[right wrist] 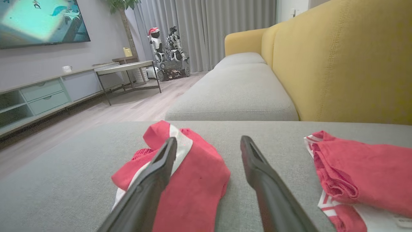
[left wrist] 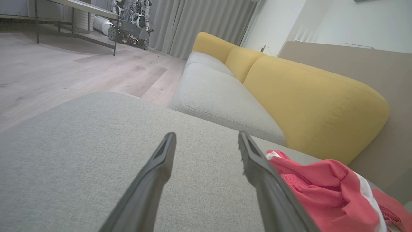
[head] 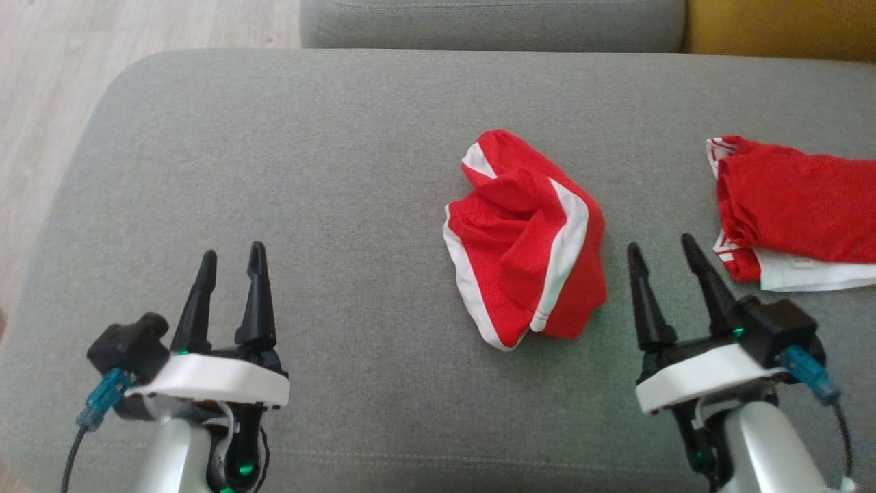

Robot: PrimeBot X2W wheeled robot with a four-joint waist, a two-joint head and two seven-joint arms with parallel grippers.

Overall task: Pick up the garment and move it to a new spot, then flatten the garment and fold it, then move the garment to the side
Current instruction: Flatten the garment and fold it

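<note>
The left pincer [head: 233, 250] hovers over the near left part of the grey fabric sofa cushion [head: 274, 150]. Its fingers are spread and hold nothing. The right pincer [head: 660, 242] hovers over the near right part of the same cushion, fingers likewise spread and empty. Both point away from the robot.

The crumpled red mesh garment with white stripes [head: 527, 239] lies on the cushion right of centre, just left of the right pincer's fingertips. Neither pincer touches it. It is bunched into a loose heap, with white bands along its left edge and across its middle. In the right wrist view, one finger of the right pincer [right wrist: 208, 138] stands in front of this garment [right wrist: 193, 180]. In the left wrist view, the garment [left wrist: 322, 187] lies to the right of the left pincer [left wrist: 206, 134].

Farther right on the cushion lies a folded red garment with white edging [head: 794, 205], apart from the crumpled one.

Beyond the cushion sits a second grey seat cushion [head: 493, 24], next to a yellow upholstered backrest [head: 780, 27]. A pale wood floor [head: 137, 27] shows at far left.
</note>
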